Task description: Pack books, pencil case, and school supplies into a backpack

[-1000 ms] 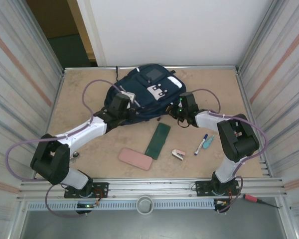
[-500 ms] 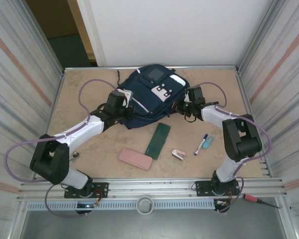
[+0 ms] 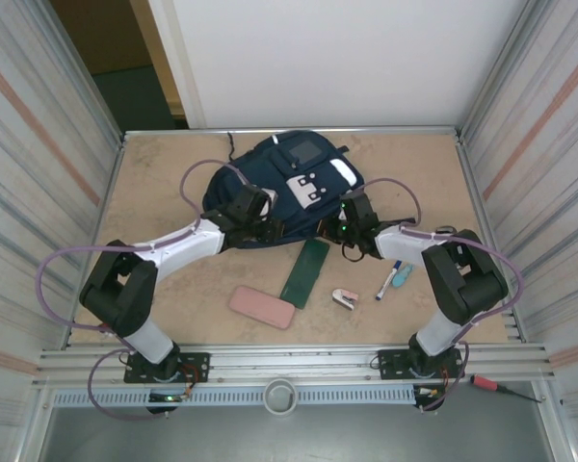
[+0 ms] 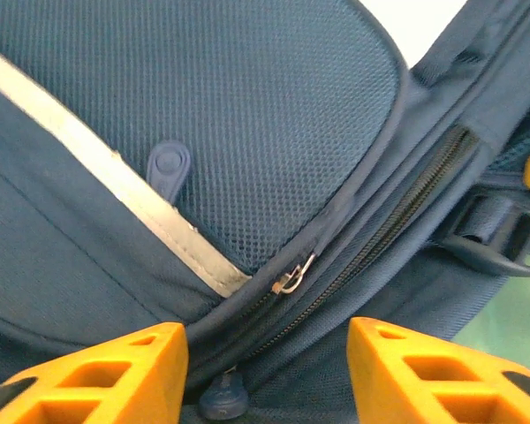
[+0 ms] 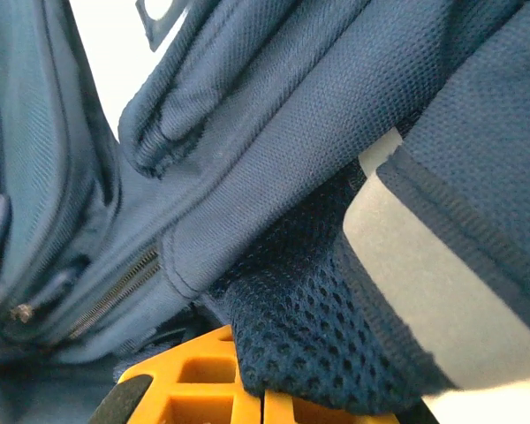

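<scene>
Little of the packing is done. The large navy-blue fabric backpack (image 3: 270, 173) lies flat on the table, touching both claws on their far side and spanning the gap between them.

Your left claw (image 4: 265, 353) stands about half open and holds nothing. A dark zipper (image 4: 371, 238) crosses the gap just beyond its fingers and looks closed there. Your right claw (image 5: 261, 402) is pinched tight, seemingly on a fold of the backpack's dark mesh (image 5: 300, 327).

Everything loose is behind the claws, toward the arm bases, and not yet packed:
- Behind the left claw is the flat pink pencil case (image 3: 261, 306).
- Behind the right claw are the blue-and-white marker pen (image 3: 389, 280), the small teal item (image 3: 403, 275) and the small pink-and-white item (image 3: 345, 298).
- Between the claws is a narrow dark green flat box (image 3: 305, 272).

The backpack lies with its white-patched front up. Its long axis runs roughly from your left claw across to your right. You cannot tell which end is the top.
</scene>
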Controlling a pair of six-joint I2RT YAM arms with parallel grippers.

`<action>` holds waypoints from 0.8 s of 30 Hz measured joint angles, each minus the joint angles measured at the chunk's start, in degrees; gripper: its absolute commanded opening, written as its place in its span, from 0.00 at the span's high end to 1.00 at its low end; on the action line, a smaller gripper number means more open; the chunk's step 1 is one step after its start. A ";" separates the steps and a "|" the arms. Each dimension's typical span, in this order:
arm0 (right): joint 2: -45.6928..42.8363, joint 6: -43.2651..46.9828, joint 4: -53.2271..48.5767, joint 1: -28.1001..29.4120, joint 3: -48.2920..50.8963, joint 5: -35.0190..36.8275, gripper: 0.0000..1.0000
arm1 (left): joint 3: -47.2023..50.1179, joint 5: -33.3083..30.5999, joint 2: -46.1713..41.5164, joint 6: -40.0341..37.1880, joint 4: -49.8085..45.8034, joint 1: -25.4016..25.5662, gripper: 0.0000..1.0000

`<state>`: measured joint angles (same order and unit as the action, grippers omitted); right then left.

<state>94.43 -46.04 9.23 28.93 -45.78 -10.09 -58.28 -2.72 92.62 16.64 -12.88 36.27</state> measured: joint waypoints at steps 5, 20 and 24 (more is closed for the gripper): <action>0.02 0.24 1.01 2.40 0.63 1.92 0.85 | 4.70 -1.57 -0.48 1.53 0.31 0.02 0.45; -13.14 31.12 -11.80 3.32 -7.23 7.43 0.44 | 7.82 -1.33 -4.02 4.33 1.51 -2.75 0.70; -9.53 37.79 -12.57 3.32 -12.63 4.63 0.40 | 8.61 0.98 -3.91 5.07 2.67 -4.00 0.76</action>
<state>84.90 -8.25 -3.33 32.25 -58.41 -5.45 -49.67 -1.74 88.71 21.71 -10.22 32.27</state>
